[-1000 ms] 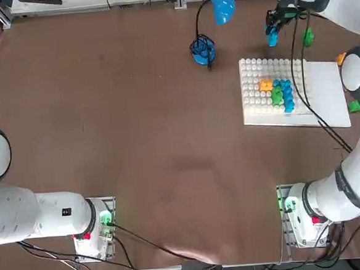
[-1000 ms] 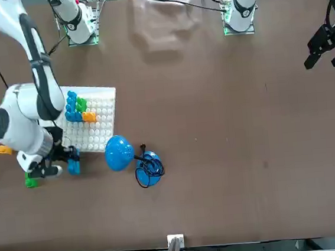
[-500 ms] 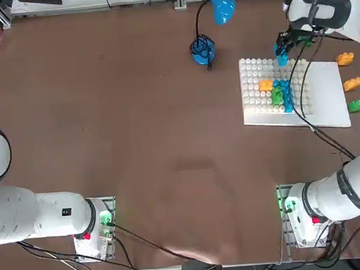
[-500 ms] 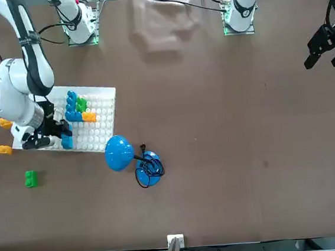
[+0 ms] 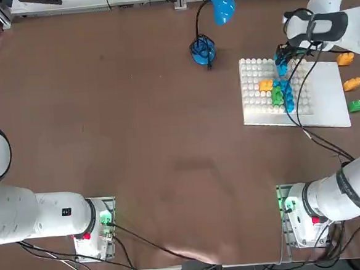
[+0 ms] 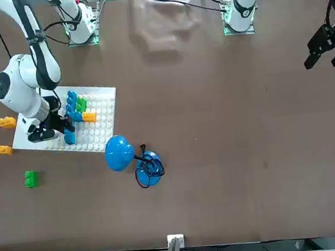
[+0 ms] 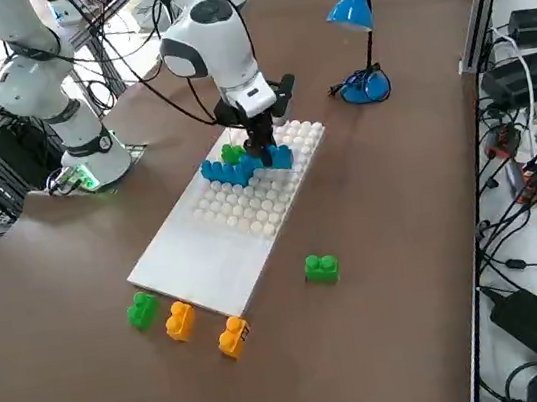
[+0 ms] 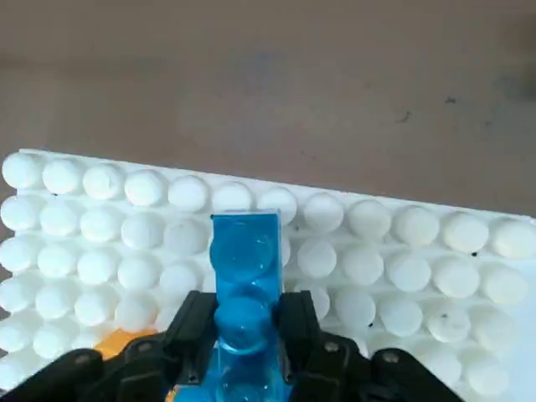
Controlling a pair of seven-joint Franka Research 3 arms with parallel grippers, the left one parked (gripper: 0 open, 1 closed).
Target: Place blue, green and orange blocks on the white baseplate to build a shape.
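Blue block (image 8: 244,276) pinched tight in right gripper (image 8: 243,331), hanging over white board (image 5: 326,109) by the shape (image 5: 278,91). Next, probably: line up studs, press down.

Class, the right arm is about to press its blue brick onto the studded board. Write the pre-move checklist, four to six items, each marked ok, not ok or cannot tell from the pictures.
1. Blue brick clamped between the right gripper jaws: ok.
2. Brick is over the studded part of the white baseplate, not the smooth margin: ok.
3. Brick sits at the far end of the blue column, in line with it: ok.
4. Brick's underside squared to the studs below: cannot tell, hidden.
5. Brick already touching the studs: cannot tell.
6. Spare orange bricks and green bricks lie off the board, away from the gripper: ok.
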